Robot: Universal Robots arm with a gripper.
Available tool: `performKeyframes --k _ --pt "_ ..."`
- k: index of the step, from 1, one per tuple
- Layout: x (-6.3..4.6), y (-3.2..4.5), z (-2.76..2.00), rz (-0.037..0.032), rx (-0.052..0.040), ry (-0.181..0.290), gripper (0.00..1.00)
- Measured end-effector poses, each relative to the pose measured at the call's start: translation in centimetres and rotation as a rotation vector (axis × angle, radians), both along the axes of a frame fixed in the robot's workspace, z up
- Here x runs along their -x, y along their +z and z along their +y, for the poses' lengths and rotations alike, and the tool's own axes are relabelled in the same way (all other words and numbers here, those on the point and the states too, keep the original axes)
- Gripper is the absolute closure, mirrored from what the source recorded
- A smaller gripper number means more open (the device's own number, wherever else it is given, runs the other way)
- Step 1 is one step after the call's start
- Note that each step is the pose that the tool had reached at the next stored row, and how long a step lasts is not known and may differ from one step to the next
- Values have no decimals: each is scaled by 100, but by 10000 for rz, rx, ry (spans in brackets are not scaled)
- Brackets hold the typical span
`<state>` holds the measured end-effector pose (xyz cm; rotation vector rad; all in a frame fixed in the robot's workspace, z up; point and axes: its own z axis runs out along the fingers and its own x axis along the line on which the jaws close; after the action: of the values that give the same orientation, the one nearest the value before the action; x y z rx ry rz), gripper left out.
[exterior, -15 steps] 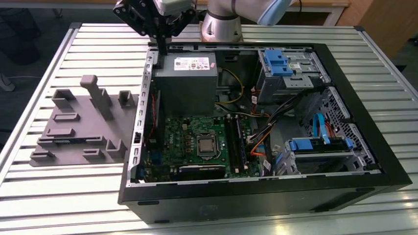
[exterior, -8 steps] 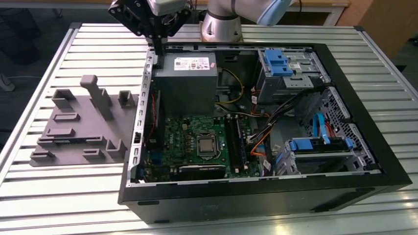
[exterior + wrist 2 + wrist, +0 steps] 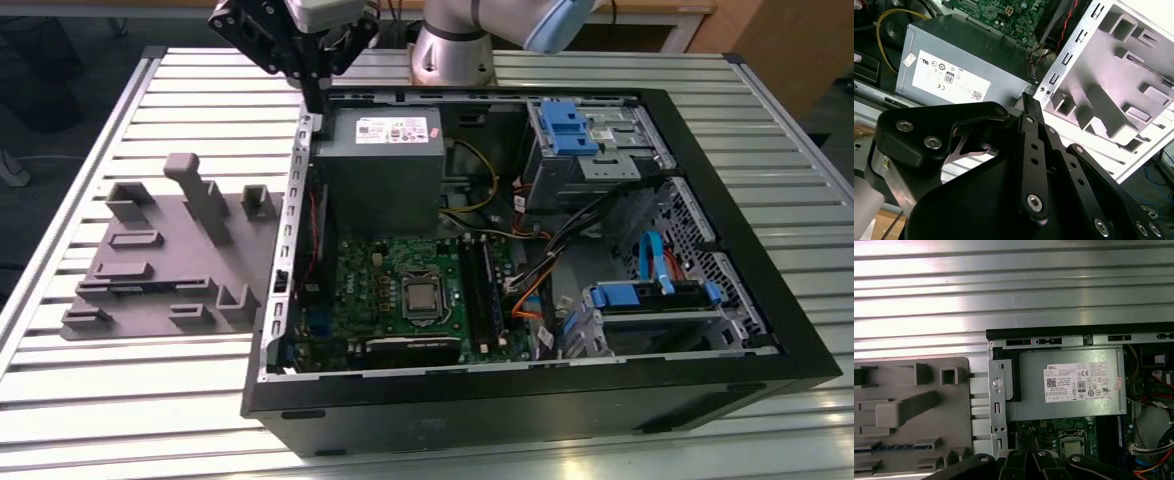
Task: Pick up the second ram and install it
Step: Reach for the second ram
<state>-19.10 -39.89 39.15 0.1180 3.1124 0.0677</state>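
Gripper: the gripper (image 3: 318, 100) hangs over the far corner of the case (image 3: 534, 400), on the exterior view's left; its tips point down at the case wall, just beside the power supply (image 3: 380, 160).
Fingers: closed, tips brought together to one narrow point; nothing visible between them; in the second wrist view the tip (image 3: 1026, 97) sits above the metal rear wall of the case.
Ram: the ram (image 3: 134, 288) stands on its long edge in a slot of the tray (image 3: 180, 262), near the tray's front edge; in the first wrist view it shows as a blue strip (image 3: 899, 446) sunk between grey blocks; it is well apart from the gripper.
Tray: grey, with raised blocks and one tall upright post; it rests on the table (image 3: 160, 400), just beside the case on the exterior view's left.
Case: black, lying on its side, open on top; the motherboard (image 3: 387, 290) is flat in the bottom, in front of the power supply.
Slots: the black memory slots (image 3: 487, 300) run alongside the processor socket (image 3: 424, 297), on the exterior view's right of it; whether a stick sits in any of them, I cannot tell.
Table: ribbed aluminium.
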Motion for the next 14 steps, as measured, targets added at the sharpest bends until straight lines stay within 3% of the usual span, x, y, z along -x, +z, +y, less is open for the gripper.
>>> performKeyframes --k 14 --pt "129 -4 -1 1 1 -1 89"
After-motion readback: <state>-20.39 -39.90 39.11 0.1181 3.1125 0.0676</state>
